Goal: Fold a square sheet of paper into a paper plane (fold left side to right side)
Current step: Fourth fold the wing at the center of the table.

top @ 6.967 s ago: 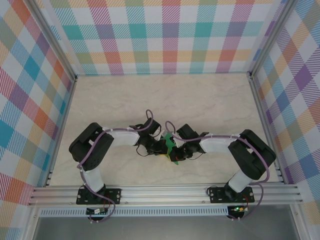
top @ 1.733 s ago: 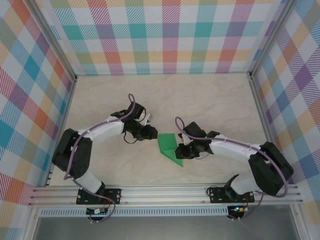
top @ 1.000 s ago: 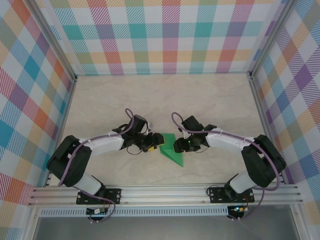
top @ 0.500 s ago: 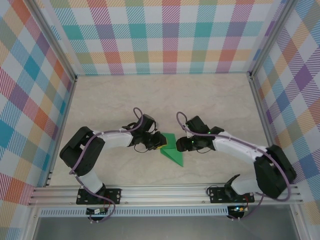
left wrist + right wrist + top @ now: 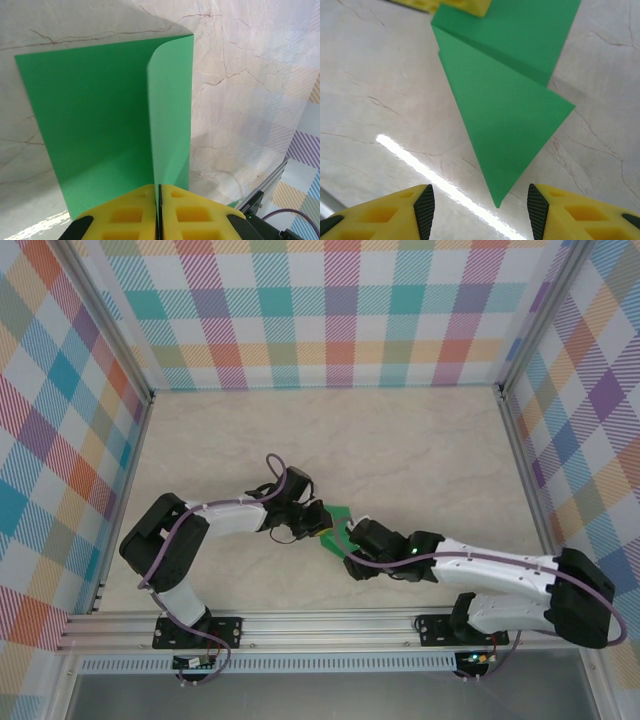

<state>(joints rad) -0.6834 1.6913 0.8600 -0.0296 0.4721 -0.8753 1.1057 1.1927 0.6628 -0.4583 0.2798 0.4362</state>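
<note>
The green sheet of paper (image 5: 339,531) lies partly folded on the marble table between the two arms. In the left wrist view it (image 5: 95,120) lies flat with one flap (image 5: 171,105) curling upright. My left gripper (image 5: 159,186) is shut on that flap's near edge. From above, the left gripper (image 5: 320,523) sits at the paper's left side. In the right wrist view the paper (image 5: 505,105) ends in a point aimed at the camera. My right gripper (image 5: 481,207) stands open just short of that point, touching nothing. From above, the right gripper (image 5: 351,558) is at the paper's near end and hides it.
The marble tabletop (image 5: 420,450) is bare behind the arms. Checked walls (image 5: 330,310) close in the left, back and right sides. An aluminium rail (image 5: 330,625) runs along the near edge. A yellow finger (image 5: 457,5) of the left gripper shows at the top of the right wrist view.
My left gripper has shut on the paper's flap. The right arm has swung round toward the near edge, and its gripper now sits at the paper's pointed end, and has opened.
</note>
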